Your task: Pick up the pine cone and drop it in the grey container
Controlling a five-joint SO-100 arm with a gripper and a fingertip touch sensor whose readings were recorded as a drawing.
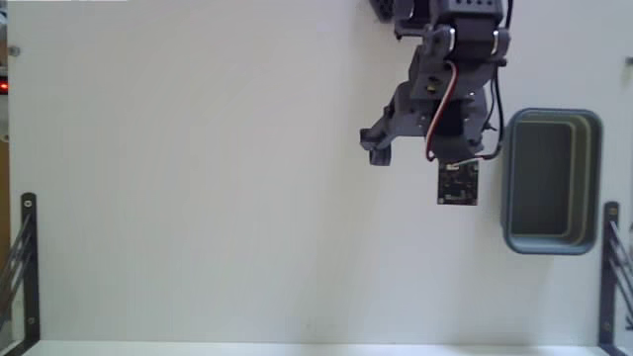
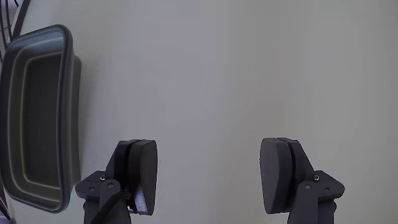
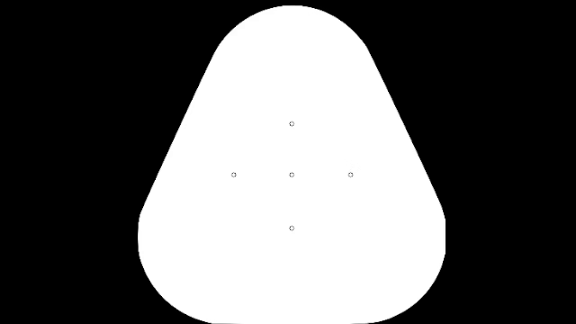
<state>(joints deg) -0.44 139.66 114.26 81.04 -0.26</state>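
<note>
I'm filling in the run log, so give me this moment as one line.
gripper: open, empty | pine cone: not in view | grey container: looks empty, beside arm | table

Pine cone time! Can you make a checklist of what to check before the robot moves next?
1. Gripper open: ok, jaws stand wide apart in the wrist view.
2. Gripper empty: ok, only bare white table shows between the fingers.
3. Small reddish-brown pine cone in sight: not ok, neither view shows it.
4. Blue-grey rectangular plastic container found: ok, right of the arm in the fixed view.
5. Container ready to receive: ok, it sits upright, and the inside looks empty.
6. Arm clear of the container: ok, the gripper is beside it, not over it.
</note>
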